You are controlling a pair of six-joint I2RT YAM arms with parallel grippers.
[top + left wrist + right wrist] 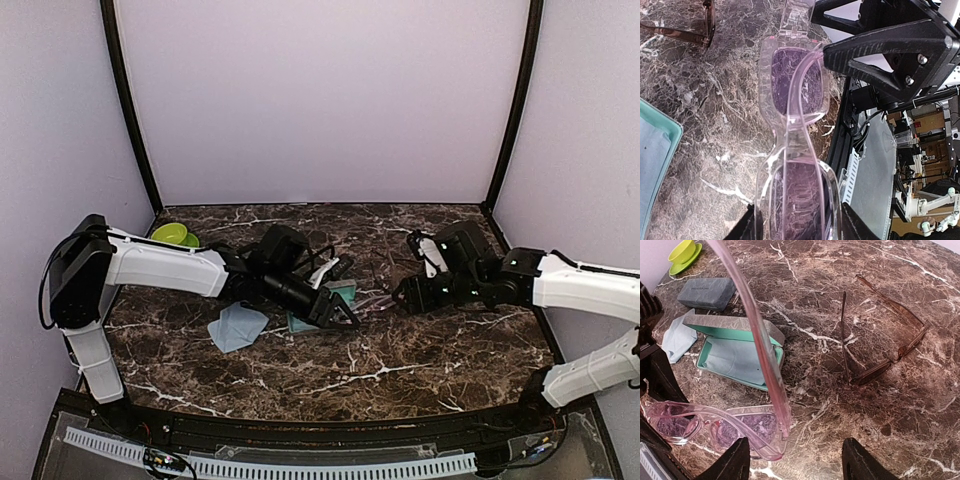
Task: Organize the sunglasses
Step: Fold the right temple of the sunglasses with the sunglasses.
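Pink sunglasses (795, 135) held above the table (840, 405), one temple (760, 335) swung out; folding looks to be the step in hand.
Left hand (797, 227) clamped across one lens end of the frame. Right hand (800, 462) has its fingers apart with nothing gripped, and the open temple stands untouched between them. The dark-framed pair (875, 371) lies unfolded on the table, well apart to the right. The open case (732, 326), teal inside with a cloth in it, sits just beyond the pink pair; a shut grey case (707, 292) lies behind it. Judged next: the right hand pushes the temple flat against the lenses while the left holds steady, then the pair goes into the open case. Go gently, as the frame is thin.
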